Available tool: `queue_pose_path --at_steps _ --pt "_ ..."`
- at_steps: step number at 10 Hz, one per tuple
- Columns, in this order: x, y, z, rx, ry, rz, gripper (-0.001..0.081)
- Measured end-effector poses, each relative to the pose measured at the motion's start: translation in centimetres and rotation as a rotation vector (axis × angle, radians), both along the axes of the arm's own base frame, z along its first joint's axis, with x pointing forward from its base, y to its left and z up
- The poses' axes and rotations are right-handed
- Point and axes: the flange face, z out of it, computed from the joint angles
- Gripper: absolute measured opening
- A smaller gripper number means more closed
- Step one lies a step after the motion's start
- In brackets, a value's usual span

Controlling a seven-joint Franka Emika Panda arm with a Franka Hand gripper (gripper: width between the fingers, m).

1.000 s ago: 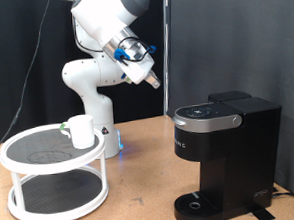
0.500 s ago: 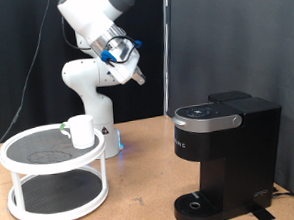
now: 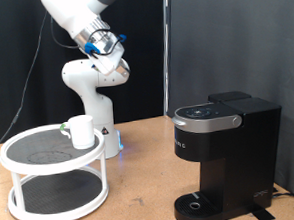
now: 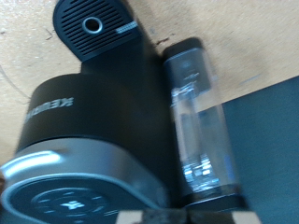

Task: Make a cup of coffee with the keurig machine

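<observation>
Robot arm raised high above the tabletop, gripper (image 3: pixel 117 68) aloft at upper left.

Its jaws are closed. The matte black keurig machine (image 3: pixel 226 157) stands at right, lid closed, its clear tank visible in the wrist view. The white cup (image 3: pixel 81 131) sits on a two-tier round stand (image 3: pixel 54 176) at left, well apart.

The white arm rises from its base (image 3: pixel 89 88) at the counter's back edge, toward the exterior view's left. Its upper links lean up and over to the top of that view. The claw (image 3: pixel 115 69) hangs high in the air, well above the counter, angled downward. Its fingers are closed together, and nothing shows between them.
</observation>
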Motion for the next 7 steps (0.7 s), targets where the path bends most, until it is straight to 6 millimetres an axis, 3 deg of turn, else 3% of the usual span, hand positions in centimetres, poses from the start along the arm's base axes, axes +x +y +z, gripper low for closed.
queue_pose_path --at_steps 5,7 --pt "-1.2 -0.8 0.2 0.019 -0.020 0.038 0.0004" --pt "-2.7 -2.3 0.0 0.047 -0.049 0.088 0.0004"
